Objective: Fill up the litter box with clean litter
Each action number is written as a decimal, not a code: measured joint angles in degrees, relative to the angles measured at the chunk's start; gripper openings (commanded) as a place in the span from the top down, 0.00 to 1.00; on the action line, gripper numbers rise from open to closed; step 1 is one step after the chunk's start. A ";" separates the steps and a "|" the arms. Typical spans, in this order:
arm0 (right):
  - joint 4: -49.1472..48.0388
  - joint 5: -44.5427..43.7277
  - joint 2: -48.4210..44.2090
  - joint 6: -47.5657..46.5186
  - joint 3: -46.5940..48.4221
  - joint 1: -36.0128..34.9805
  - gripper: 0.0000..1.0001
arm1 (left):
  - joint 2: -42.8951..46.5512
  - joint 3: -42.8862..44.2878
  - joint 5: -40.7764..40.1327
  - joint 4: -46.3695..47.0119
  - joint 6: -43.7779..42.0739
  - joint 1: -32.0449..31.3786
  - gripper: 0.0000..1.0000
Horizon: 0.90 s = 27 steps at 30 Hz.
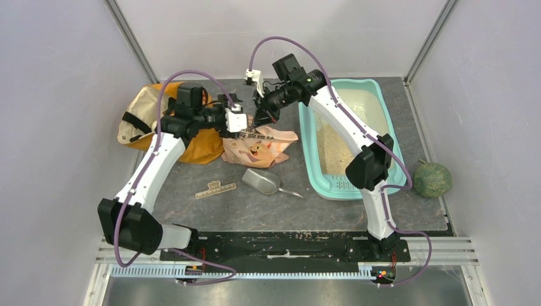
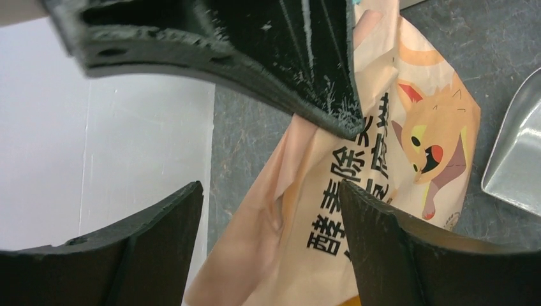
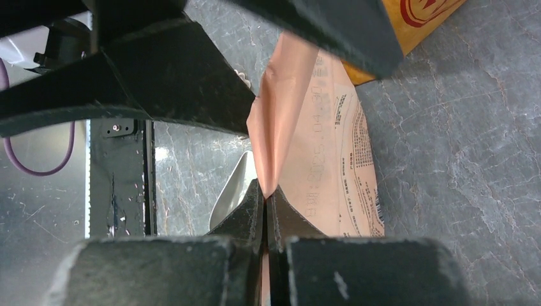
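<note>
The teal litter box (image 1: pixel 317 180) lies at the right with pale beige clean litter (image 1: pixel 332 150) spread inside. The peach-pink pouch (image 1: pixel 258 145) lies left of it, its top edge lifted. My right gripper (image 1: pixel 260 121) is shut on that top edge; the right wrist view shows the gripper (image 3: pixel 263 191) pinching a fold of the pouch (image 3: pixel 319 159). My left gripper (image 1: pixel 245 124) is open right beside it. In the left wrist view the gripper (image 2: pixel 271 197) straddles the pouch (image 2: pixel 300 255) without touching it. The right gripper's black fingers fill the top of that view.
A silver metal scoop (image 1: pixel 261 182) lies just in front of the pouch and shows in the left wrist view (image 2: pixel 517 159). An orange fabric bag (image 1: pixel 150 115) sits at the back left. A wooden strip (image 1: pixel 215 189) lies near the scoop. A green ball (image 1: pixel 432 179) rests right of the box.
</note>
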<state>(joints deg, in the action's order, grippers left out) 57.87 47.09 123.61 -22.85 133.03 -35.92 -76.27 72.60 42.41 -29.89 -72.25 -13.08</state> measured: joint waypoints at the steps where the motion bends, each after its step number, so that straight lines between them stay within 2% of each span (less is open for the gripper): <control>1: 0.07 -0.07 0.00 -0.04 0.02 -0.04 1.00 | -0.74 0.26 -0.24 -0.20 -0.81 -0.55 0.24; 3: 0.07 -0.09 0.00 -0.22 0.04 -0.13 1.00 | -1.81 0.57 -0.72 -0.79 -2.91 -1.57 0.31; 7: 0.28 -0.02 0.00 -0.33 0.09 -0.37 1.00 | -2.32 0.57 -1.99 -1.92 -7.56 -2.58 0.53; 8: 0.39 -0.02 0.00 -0.37 0.09 -0.46 1.00 | -2.23 0.55 -2.25 -1.95 -8.59 -2.69 0.62; 9: 0.50 0.07 0.00 -0.46 0.09 -0.50 0.98 | -2.14 0.48 -2.58 -1.95 -9.66 -2.69 0.80; 10: 0.48 0.13 0.00 -0.59 0.09 -0.57 0.88 | -1.97 0.31 -2.99 -1.97 -10.51 -2.69 0.92; 11: 0.28 0.20 0.00 -0.68 0.09 -0.57 0.76 | -1.79 0.07 -3.28 -2.27 -11.15 -2.69 0.98; 13: 0.13 0.24 0.00 -0.31 0.09 -0.55 0.35 | -1.62 -0.31 -3.78 -2.95 -12.24 -2.69 0.98; 14: 0.04 0.59 0.00 -0.02 0.09 -0.55 0.27 | -1.60 -0.46 -4.11 -3.04 -12.48 -2.69 0.98; 21: 0.72 0.81 -0.26 -0.28 -0.48 3.37 0.04 | 0.70 -3.45 -4.85 -0.94 -12.48 -2.80 0.98; 27: 5.40 -0.59 -0.55 -6.29 -4.02 11.72 0.03 | 7.80 -12.02 -4.52 7.26 -11.19 -2.80 0.98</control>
<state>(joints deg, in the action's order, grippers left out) 63.26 46.50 123.07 -29.15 129.01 -24.21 -68.47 60.58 37.89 -22.63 -83.44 -15.88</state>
